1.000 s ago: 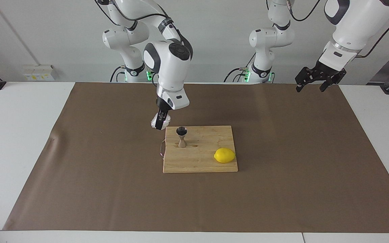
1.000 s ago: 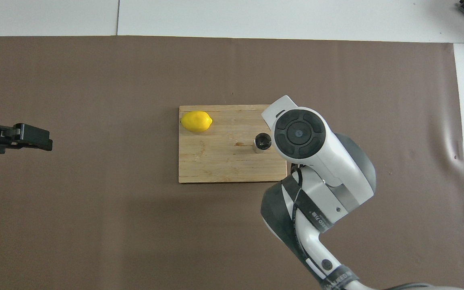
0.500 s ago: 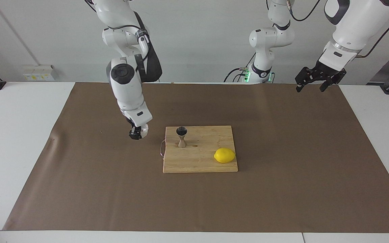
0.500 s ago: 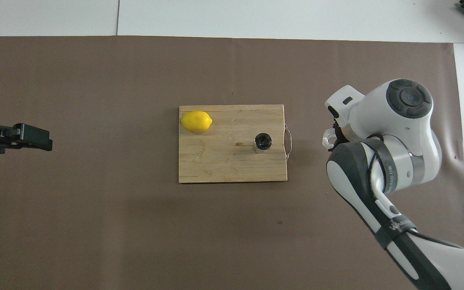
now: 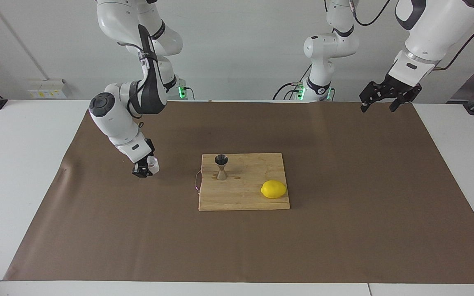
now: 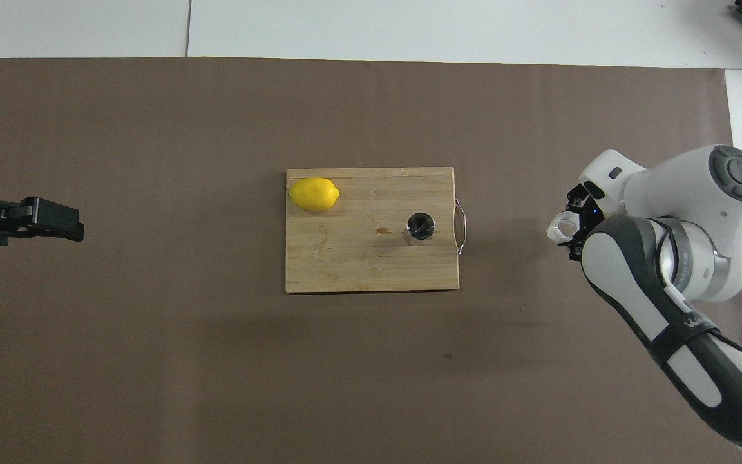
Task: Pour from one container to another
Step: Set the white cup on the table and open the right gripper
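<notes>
- The small, squat, clear faceted cup (image 5: 153,165) sits pinched in the right gripper (image 5: 144,168), left of centre in the facing view, low over the brown paper mat (image 5: 344,230) and well apart from the board.
- In the overhead view the same cup (image 6: 564,228) appears right of centre, its round mouth turned up toward the camera; the facing view shows only its side, and neither view shows whether its base touches the mat.
- The small shiny steel hourglass jigger (image 5: 221,166) stands upright on the pale wooden cutting board (image 5: 245,197) at frame centre; the waist shows only in the facing view, while the overhead view shows its dark open top (image 6: 420,227).
- A yellow lemon (image 5: 273,189) lies on the board's lower right in the facing view.
- The overhead view shows a thin wire handle (image 6: 460,225) on the board's right edge.
- The left gripper (image 5: 379,103) waits at upper right, raised, fingers spread.
</notes>
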